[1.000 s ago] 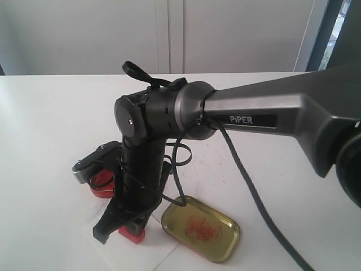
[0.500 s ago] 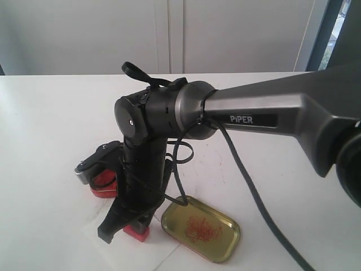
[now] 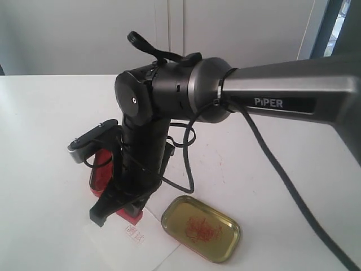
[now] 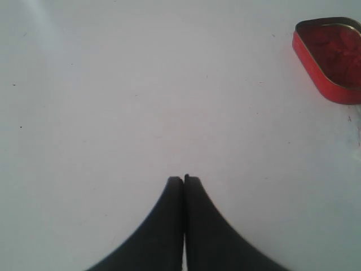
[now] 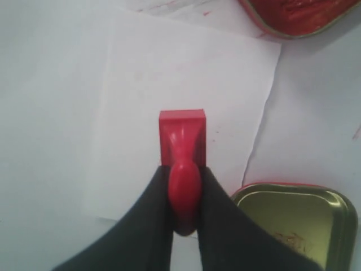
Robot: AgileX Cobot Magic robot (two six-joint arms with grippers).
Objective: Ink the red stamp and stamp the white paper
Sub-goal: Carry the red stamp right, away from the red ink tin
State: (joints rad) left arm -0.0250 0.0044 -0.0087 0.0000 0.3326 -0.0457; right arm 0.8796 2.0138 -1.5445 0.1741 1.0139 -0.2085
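Observation:
My right gripper (image 3: 120,214) (image 5: 183,168) is shut on the red stamp (image 3: 131,215) (image 5: 181,138), its fingers pinching the rounded handle, and it reaches across to the left side of the exterior view. The stamp hangs just above the white paper (image 3: 115,244) (image 5: 169,79). A small red square imprint (image 3: 134,232) shows on the sheet beside the stamp. In the left wrist view my left gripper (image 4: 184,179) is shut with nothing in it, over bare white tabletop. The left gripper does not show in the exterior view.
The red tin of ink paste (image 3: 100,174) (image 4: 331,56) (image 5: 293,14) lies just behind the paper. The brass-coloured lid (image 3: 201,228) (image 5: 296,226), smeared with red, lies to the paper's right. The right arm's dark wrist (image 3: 152,107) and cable loom over them.
The right gripper has risen with the stamp off the paper and shifted slightly back, and a red imprint now shows where the stamp stood.

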